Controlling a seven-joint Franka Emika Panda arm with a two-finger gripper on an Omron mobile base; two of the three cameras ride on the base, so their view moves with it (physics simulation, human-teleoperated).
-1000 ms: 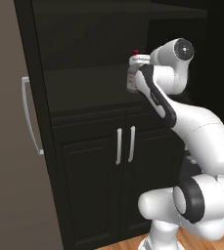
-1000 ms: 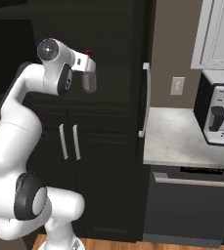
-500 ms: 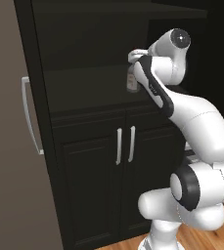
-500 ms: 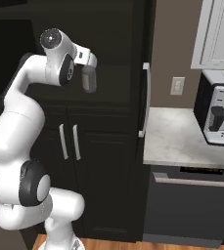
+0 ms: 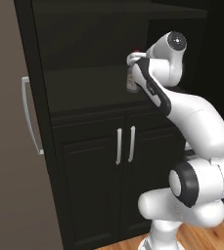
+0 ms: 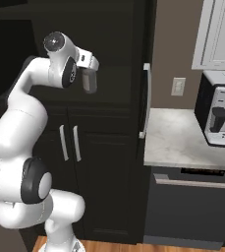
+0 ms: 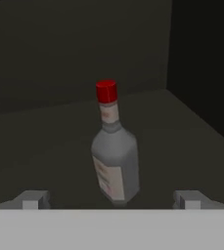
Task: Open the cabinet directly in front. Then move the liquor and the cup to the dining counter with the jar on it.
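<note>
The tall near-black cabinet (image 5: 84, 93) stands open, both doors swung out edge-on with their pale bar handles (image 5: 30, 114) (image 6: 146, 101) showing. On its dark shelf the liquor (image 7: 114, 161) stands upright, a clear greyish bottle with a pale label and a red cap; it also peeks out behind my wrist (image 5: 130, 84). My gripper (image 7: 111, 200) (image 6: 89, 81) reaches into the shelf, open, one fingertip either side of the bottle's base and a gap on both sides. The cup, the dining counter and the jar are out of view.
Below the shelf are two shorter doors with paired pale handles (image 5: 124, 145). Right of the cabinet a marble counter (image 6: 178, 142) carries a coffee machine (image 6: 219, 115), with a dishwasher front (image 6: 192, 206) beneath. The shelf's side wall (image 7: 201, 63) rises well to the right of the bottle.
My hand has eased a little deeper into the shelf toward the bottle, and the elbow has shifted slightly. The jaws have stayed open and the bottle has not moved.
</note>
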